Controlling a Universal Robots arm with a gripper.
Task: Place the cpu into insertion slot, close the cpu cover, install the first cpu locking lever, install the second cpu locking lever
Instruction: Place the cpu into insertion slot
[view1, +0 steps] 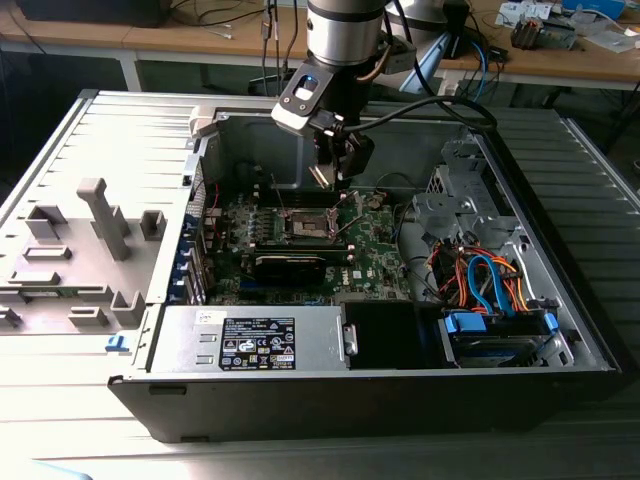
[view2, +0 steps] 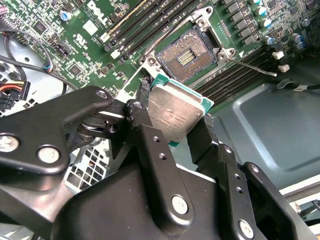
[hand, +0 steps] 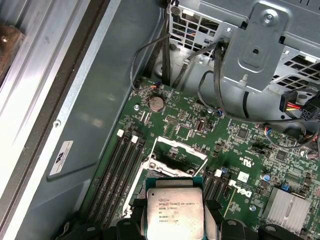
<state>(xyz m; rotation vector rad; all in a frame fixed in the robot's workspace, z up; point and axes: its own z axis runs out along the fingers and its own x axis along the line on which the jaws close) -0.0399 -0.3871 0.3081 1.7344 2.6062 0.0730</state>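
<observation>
fingers (view2: 150, 145) pinching the cpu (view2: 175, 112) edges, near the insertion slot (view2: 186, 54)

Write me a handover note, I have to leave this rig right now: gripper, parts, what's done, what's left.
Gripper: shut on the chip, held in the air near the socket.
Socket: bare, contacts showing; the cover looks swung up.
Done: chip picked up.
Left: chip not seated, cover not shut, levers not locked; one lever stands raised on the socket.
</observation>
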